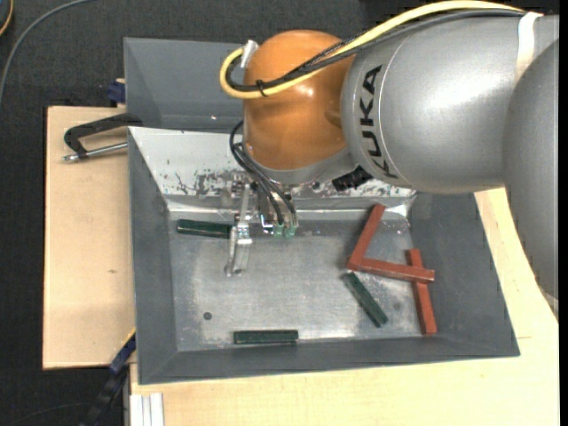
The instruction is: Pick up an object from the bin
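End effector (236, 257) low over the back-left floor of the bin (151, 264), beneath the orange wrist cover (288, 105); whether it is open or closed cannot be told. Nearest thing: a dark green bar (204, 230), flat along the back wall just to its left. Bare floor spreads forward to a second green bar (264, 336) by the front wall. Well apart at right, three red bars (390, 270) and a third green bar (366, 299) lie clustered.

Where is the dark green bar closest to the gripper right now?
Upper left of the camera view: the dark green bar lies on the bin floor near the far wall, just left of the gripper, away from the red bars.
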`<state>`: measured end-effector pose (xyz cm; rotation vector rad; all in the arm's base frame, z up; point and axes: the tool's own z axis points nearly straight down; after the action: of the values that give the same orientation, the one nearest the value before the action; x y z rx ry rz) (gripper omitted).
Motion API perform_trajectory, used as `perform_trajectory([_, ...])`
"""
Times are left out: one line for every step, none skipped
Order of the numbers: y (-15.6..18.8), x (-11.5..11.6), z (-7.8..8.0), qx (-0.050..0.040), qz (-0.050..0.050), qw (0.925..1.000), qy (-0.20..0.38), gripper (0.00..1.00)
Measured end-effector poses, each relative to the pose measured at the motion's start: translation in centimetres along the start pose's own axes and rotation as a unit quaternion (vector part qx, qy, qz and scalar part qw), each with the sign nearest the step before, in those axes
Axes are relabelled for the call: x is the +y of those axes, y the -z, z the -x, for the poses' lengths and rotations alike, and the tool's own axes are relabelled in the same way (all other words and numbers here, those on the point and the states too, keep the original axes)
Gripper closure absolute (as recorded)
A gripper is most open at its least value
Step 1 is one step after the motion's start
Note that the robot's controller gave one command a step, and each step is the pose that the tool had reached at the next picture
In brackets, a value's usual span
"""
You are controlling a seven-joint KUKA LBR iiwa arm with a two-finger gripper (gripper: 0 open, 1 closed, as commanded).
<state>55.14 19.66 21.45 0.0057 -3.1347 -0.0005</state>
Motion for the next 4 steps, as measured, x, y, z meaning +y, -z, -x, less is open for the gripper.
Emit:
perform_trajectory([-14.7,2.6,3.8,-0.0018,0.0,0.9973,-0.073,0.0])
perform_trajectory([-11.1,3.4,4.8,-0.0071,0.003,0.9967,-0.081,0.0])
perform_trajectory([-11.3,2.6,5.3,-0.0054,0.002,0.9882,-0.153,0.0])
perform_trajectory([-14.4,2.6,4.6,-0.0017,0.001,0.9754,-0.221,0.0])
